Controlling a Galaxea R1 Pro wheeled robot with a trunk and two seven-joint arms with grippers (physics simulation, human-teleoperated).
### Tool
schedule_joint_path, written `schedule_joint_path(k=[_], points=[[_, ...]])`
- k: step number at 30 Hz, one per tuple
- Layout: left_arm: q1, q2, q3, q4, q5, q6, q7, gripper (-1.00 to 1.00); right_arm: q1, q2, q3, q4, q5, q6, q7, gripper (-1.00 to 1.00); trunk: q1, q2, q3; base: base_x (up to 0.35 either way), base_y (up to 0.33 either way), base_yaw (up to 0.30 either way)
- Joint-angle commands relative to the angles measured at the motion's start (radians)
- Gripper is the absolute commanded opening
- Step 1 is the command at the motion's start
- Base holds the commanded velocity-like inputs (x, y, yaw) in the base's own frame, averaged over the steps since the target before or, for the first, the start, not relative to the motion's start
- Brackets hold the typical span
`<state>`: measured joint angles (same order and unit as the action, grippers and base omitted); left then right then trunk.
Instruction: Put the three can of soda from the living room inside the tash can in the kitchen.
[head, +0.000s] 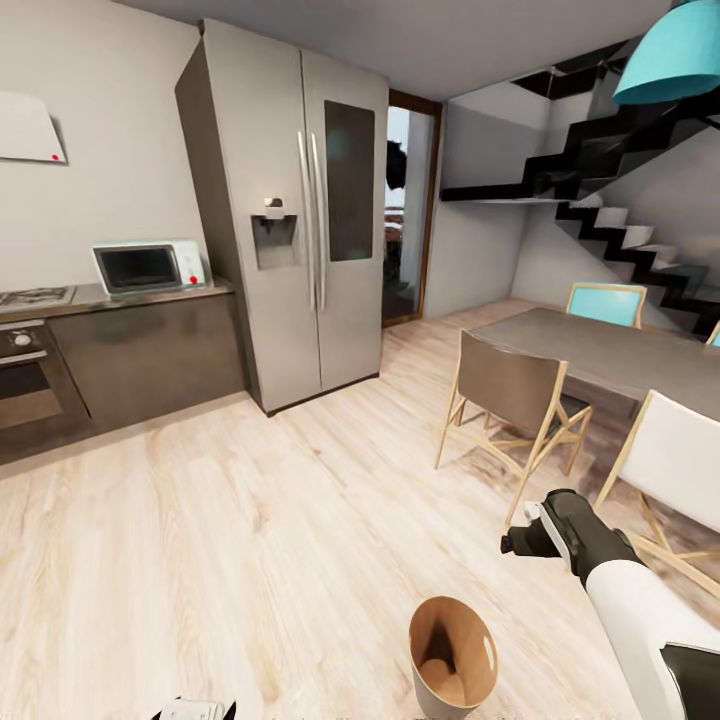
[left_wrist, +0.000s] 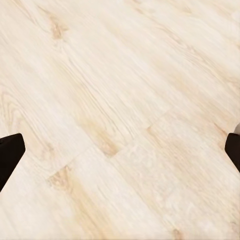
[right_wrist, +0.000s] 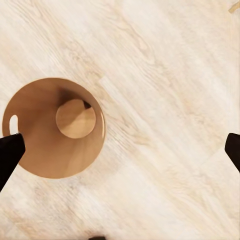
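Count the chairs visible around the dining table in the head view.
3 clearly, perhaps 4: a brown folding chair on the table's near side, a white one nearer the right arm, a turquoise one behind. A turquoise sliver at the right edge may be another.

Trash can (head: 453, 655) (right_wrist: 52, 127) upright on wood floor, brown inside, empty.

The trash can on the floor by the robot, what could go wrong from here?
The tash can looks empty inside, and both grippers are open with nothing between the fingers, so no soda can is delivered yet. It stands free on the wood floor close beside the right arm; turning or driving off could knock it over. The chairs nearby narrow the way.
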<state>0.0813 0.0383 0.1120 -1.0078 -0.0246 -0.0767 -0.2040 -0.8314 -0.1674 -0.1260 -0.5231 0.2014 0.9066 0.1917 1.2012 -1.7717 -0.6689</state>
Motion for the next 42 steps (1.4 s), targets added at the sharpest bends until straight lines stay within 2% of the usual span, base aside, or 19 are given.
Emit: schedule_joint_path(k=[1, 42], points=[[0.0, 0.0, 0.0, 0.0, 0.0, 0.0, 0.0, 1.0, 0.0, 0.0, 0.0, 0.0, 0.0, 0.0, 0.0, 1.0, 0.004, -0.007, -0.005, 0.0, 0.0, 0.0], [0.0, 0.0, 0.0, 0.0, 0.001, -0.001, 0.0, 1.0, 0.005, 0.0, 0.003, -0.004, 0.0, -0.002, 0.001, 1.0, 0.161, -0.294, -0.198, 0.0, 0.0, 0.0]])
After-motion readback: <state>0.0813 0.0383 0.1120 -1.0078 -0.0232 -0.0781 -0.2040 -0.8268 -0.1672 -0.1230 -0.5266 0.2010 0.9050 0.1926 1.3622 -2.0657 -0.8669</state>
